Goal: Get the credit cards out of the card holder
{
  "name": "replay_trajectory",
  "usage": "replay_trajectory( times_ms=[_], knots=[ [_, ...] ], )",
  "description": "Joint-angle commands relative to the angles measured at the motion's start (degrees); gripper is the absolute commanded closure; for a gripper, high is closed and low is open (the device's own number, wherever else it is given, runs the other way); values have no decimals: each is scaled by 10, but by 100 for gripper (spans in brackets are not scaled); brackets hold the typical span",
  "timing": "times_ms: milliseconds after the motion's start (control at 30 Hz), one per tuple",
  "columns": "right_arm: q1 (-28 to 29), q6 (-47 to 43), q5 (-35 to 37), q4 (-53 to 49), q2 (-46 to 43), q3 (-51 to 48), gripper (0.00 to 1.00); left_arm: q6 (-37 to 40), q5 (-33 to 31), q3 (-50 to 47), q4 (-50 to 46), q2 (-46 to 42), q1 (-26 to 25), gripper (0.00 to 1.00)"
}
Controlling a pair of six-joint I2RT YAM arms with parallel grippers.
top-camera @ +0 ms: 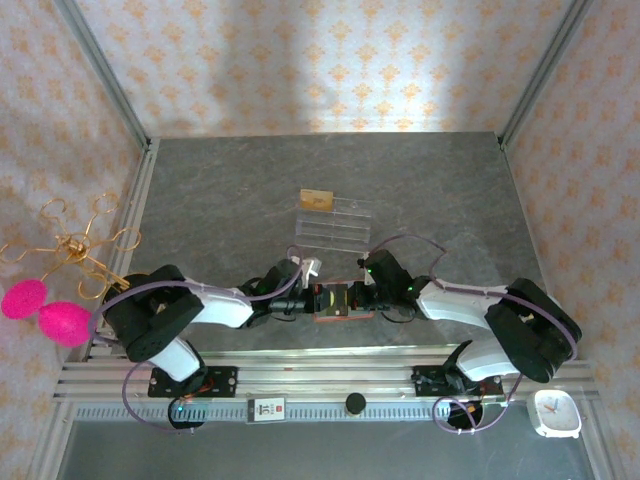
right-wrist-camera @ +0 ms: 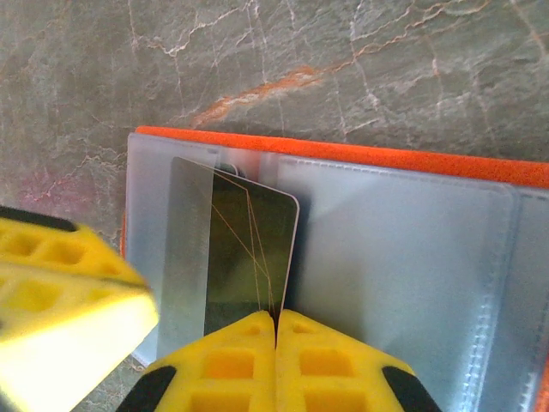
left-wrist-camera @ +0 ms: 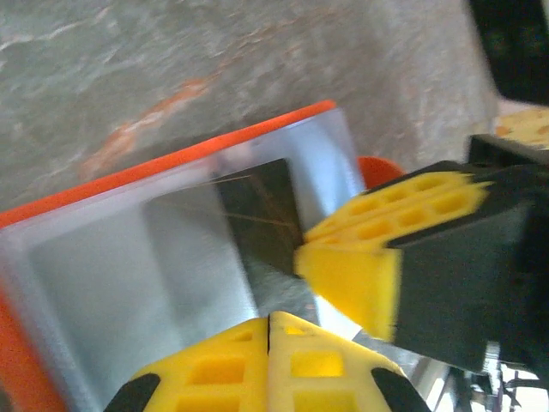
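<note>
Since the right gripper (right-wrist-camera: 276, 330) is pinched shut on the near edge of the black card (right-wrist-camera: 249, 249), whose short side runs straight from that grip into the open card holder (right-wrist-camera: 403, 257) lying between the arms, the pull likely follows that line; left gripper (left-wrist-camera: 268, 330) closed at the holder's edge, hold unclear; gold card (top-camera: 317, 198) farther back.

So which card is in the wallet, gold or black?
The black card, partly tucked in a sleeve of the open orange card holder; the gold card sits apart at the clear rack.
</note>
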Motion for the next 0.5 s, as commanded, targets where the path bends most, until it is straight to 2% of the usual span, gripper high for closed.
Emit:
replay_trajectory(
  times_ms=[0,167,300,400,467],
  knots=[
    [-4,-6,-1,-3,1,4,92,12,1,16,-29,11,-1,100],
    [-4,0,-21,19,6,-2,78,16,-1,18,-45,25,-1,100],
    [-4,2,-32,32,18,0,77,16,4,16,-37,24,-1,100],
    [-4,2,-32,32,25,4,84,17,7,16,-35,24,-1,100],
    [-3,-3,-22,25,23,5,94,16,8,13,-34,22,-1,100]
  ],
)
